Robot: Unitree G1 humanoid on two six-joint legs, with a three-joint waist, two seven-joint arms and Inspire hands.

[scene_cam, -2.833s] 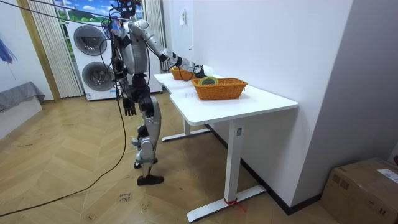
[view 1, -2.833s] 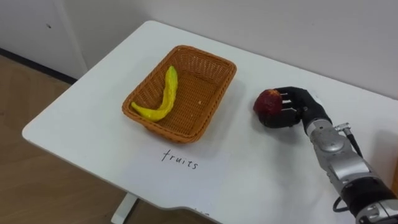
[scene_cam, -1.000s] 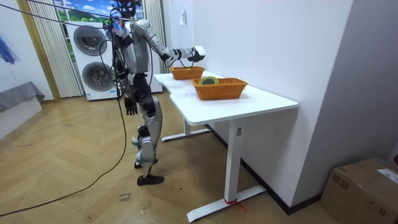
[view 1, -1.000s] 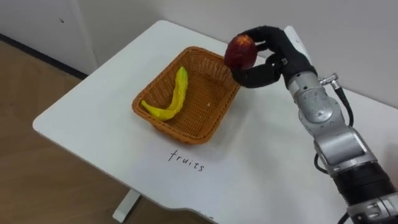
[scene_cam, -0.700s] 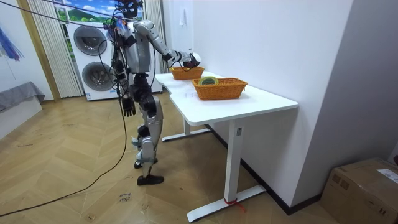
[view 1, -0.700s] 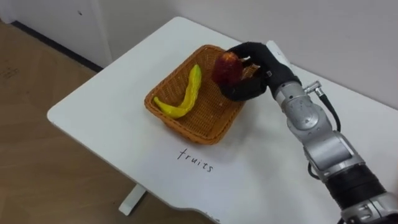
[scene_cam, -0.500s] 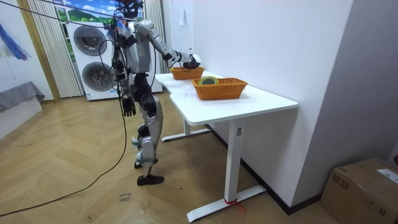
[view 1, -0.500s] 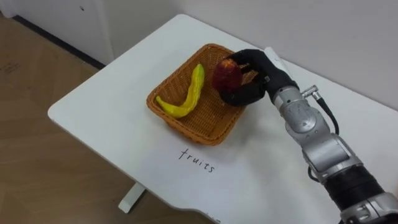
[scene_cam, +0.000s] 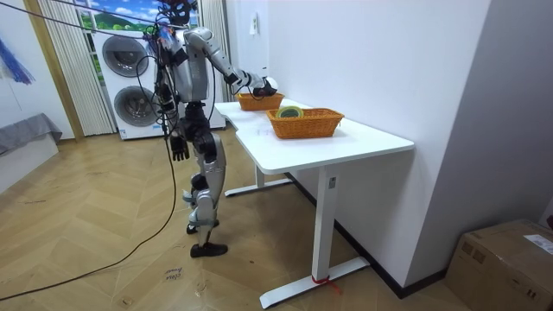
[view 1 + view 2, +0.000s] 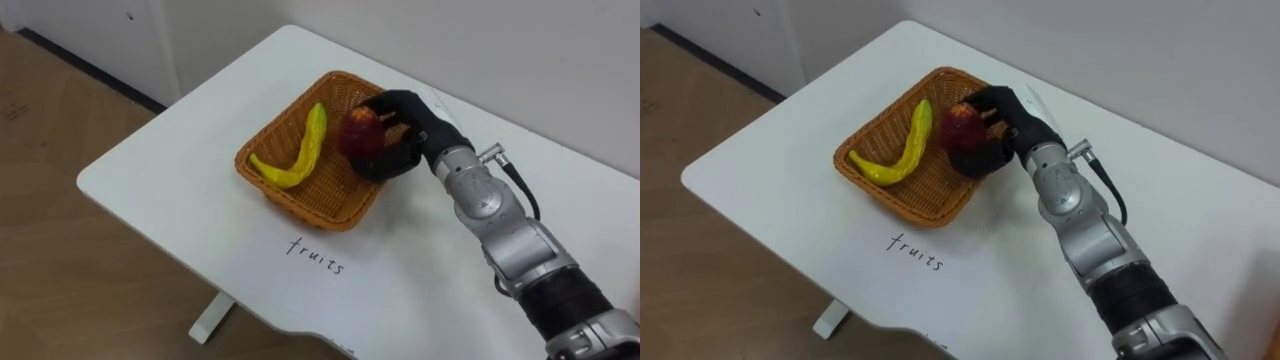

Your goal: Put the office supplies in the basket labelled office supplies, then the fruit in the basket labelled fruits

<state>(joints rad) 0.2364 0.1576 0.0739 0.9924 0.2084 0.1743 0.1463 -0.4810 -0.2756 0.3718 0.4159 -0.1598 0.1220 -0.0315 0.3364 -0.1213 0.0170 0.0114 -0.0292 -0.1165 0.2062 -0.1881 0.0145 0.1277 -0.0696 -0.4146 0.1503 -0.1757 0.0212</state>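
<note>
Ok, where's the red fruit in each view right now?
Left eye view: red fruit in the right hand's fingers, right of the banana in the fruit basket.
Right eye view: same spot.
Room view: too small to tell; right hand at the fruit basket, the farther one.
Shared landmark: the fruit basket.

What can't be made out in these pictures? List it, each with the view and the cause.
1. Whether the apple touches the floor of the fruit basket: eye views; the right hand, curled round it, hides its underside.
2. Contents of the nearer basket: room view; too small to name.
3. The left hand, hanging by the thigh: room view; too small for detail.
4. The right part of the table: eye views; cut off by the picture's edge.
</note>
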